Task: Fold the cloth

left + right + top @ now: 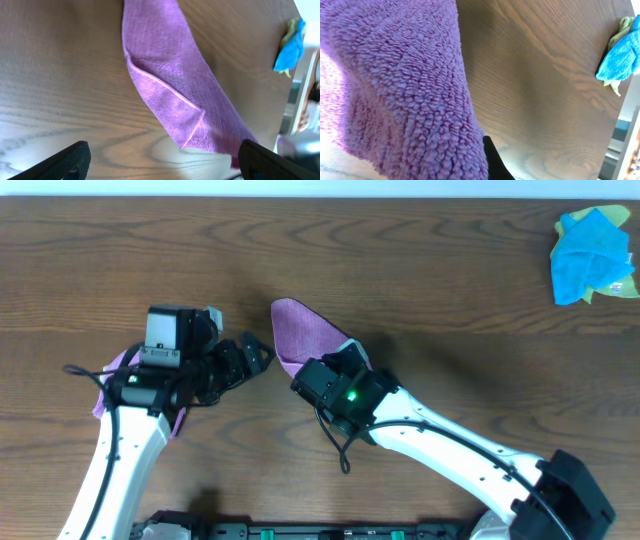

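Note:
The purple cloth is held up off the wooden table in the middle, and a folded strip of it hangs down. My right gripper is shut on its lower edge. In the right wrist view the terry cloth drapes over the jaws, and only one black finger shows. My left gripper is open and empty just left of the cloth. In the left wrist view a hemmed corner of the cloth hangs between the spread fingers, close to the right one. More purple fabric shows under the left arm.
A bright blue cloth bunched on a yellow-green cloth lies at the table's far right corner. It also shows in the left wrist view and the right wrist view. The table's right edge runs just beyond it.

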Robot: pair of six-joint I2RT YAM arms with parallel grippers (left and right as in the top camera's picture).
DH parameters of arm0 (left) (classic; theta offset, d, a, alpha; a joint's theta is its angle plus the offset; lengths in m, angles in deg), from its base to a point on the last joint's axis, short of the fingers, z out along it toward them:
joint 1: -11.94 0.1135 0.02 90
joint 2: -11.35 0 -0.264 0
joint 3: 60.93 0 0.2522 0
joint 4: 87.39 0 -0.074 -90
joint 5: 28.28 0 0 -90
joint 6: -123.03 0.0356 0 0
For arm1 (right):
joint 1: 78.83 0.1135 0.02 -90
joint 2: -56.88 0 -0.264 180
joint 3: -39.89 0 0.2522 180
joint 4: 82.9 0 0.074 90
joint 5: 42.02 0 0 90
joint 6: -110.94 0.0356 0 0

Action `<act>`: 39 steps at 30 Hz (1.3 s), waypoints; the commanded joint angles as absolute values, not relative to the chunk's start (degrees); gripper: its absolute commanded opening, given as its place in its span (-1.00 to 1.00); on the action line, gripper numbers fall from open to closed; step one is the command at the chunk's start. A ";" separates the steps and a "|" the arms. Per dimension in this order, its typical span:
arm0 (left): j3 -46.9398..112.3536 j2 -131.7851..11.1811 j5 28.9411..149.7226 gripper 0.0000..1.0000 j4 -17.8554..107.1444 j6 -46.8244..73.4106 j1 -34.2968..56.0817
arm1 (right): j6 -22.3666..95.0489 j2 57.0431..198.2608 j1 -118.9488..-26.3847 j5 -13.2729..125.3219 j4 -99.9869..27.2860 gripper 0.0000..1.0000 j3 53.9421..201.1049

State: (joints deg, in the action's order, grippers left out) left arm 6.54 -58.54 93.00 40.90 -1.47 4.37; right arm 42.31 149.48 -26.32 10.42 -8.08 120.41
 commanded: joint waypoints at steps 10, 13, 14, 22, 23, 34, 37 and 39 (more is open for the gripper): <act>7.79 -67.35 99.25 0.91 49.31 -7.96 3.67 | 50.26 146.04 -26.69 7.82 -8.71 -0.98 121.55; 7.79 -68.75 99.28 0.91 51.58 -10.21 2.18 | 50.26 146.02 -26.69 7.84 -9.15 -0.97 121.55; 7.79 -69.23 99.47 0.91 52.44 -11.50 1.59 | 50.26 146.02 -26.69 7.84 -9.15 -0.97 121.55; 7.79 -72.51 102.16 0.91 58.21 -23.46 -1.93 | 50.26 146.02 -26.69 7.86 -9.13 -0.97 121.57; 7.79 -72.84 102.25 0.91 58.36 -24.53 -2.15 | 50.26 146.02 -26.69 7.88 -9.13 -0.97 121.57; 7.79 -77.86 104.85 0.91 59.65 -36.99 -4.99 | 50.24 146.00 -26.69 7.91 -9.11 -0.97 121.59; 7.79 -79.48 105.53 0.91 60.20 -38.26 -6.10 | 50.24 146.00 -26.69 7.91 -9.11 -0.97 121.59; 7.79 -80.53 106.34 0.91 61.29 -38.67 -6.80 | 50.24 146.00 -26.69 7.91 -9.11 -0.98 121.59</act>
State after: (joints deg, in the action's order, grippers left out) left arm 6.54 -79.07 104.35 60.35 -36.29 -5.84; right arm 49.04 147.12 -26.32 9.55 -8.97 120.41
